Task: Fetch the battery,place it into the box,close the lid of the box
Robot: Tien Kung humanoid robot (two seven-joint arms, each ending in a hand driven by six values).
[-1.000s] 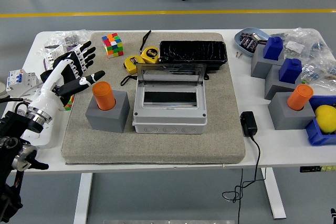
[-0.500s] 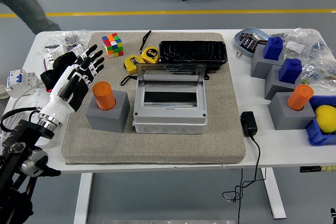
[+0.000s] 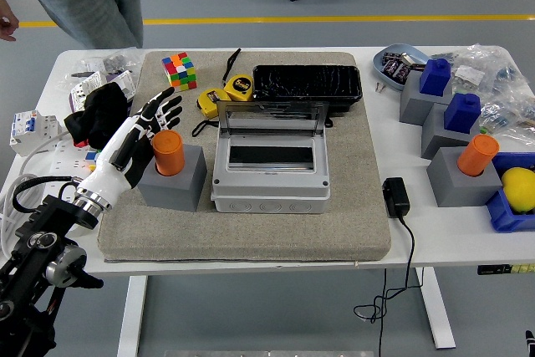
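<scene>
No brand or label is legible; print on the yellow tape measure (image 3: 226,94) is too small to read. The orange battery (image 3: 168,152) stands upright in a grey holder block (image 3: 177,181) on the beige mat (image 3: 251,232), just left of the grey box (image 3: 269,169), whose clear lid (image 3: 272,117) is raised. The left robot hand (image 3: 138,137) hovers just left of the battery, fingers extended and spread, gripping nothing. Its arm rises from the lower-left corner over the white counter (image 3: 435,236).
</scene>
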